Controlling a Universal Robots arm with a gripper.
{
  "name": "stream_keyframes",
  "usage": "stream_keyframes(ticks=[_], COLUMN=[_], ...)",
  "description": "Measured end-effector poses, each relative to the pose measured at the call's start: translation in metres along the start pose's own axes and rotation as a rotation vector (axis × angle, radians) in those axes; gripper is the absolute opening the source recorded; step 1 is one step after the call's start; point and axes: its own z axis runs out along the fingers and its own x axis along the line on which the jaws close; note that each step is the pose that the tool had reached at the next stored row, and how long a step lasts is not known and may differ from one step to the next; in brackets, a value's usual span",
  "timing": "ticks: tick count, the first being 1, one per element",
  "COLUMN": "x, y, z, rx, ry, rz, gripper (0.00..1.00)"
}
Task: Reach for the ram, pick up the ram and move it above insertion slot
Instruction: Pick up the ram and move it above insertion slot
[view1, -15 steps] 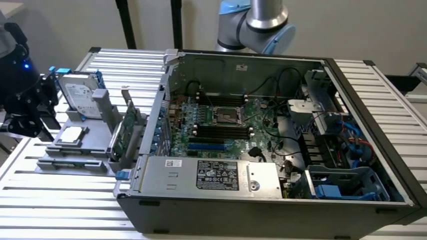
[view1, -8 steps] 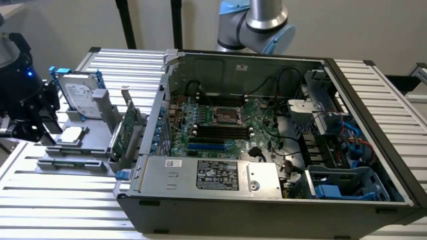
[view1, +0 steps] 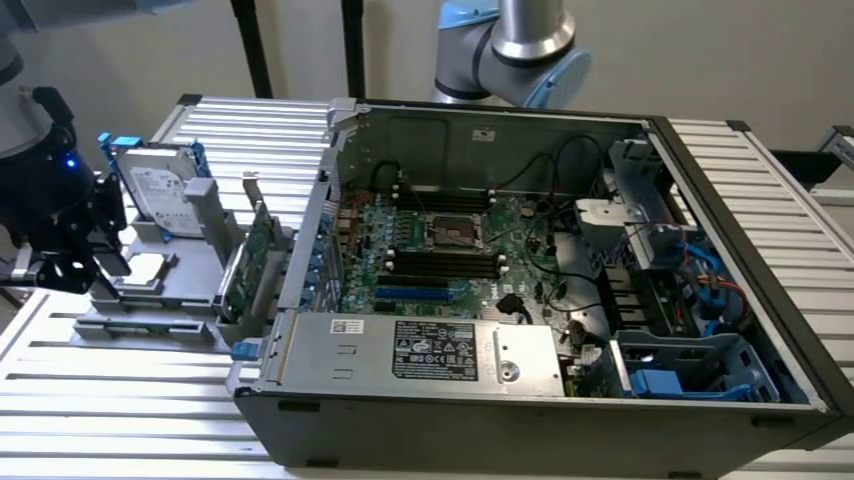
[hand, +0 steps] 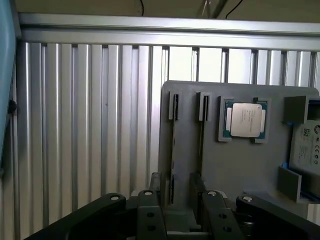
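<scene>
At the computer case's (view1: 534, 425) nine o'clock in the exterior view, the gripper (hand: 176, 189) hangs over the grey fixture (hand: 240, 170), its fingers (hand: 156, 184) apart astride the ram (hand: 172, 155), which stands on edge in its slot, likely so its flat faces can be gripped.

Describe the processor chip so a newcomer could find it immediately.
On the ribbed metal table sits a grey holder. The processor chip lies flat in its square pocket, between two narrow slots and the hard drive. Only it has a square silver lid.

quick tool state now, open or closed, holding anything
Tool: open, holding nothing, poised at the near end of the ram, which stands on edge in the grey holder.
</scene>
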Motion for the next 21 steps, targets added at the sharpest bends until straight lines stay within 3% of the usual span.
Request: stream_keyframes(ticks=[21], x=[-0.005], y=[-0.0009], z=[0.0383], rx=[0.0001], ry=[-0.0002], rz=[0.005], gripper=[0.36])
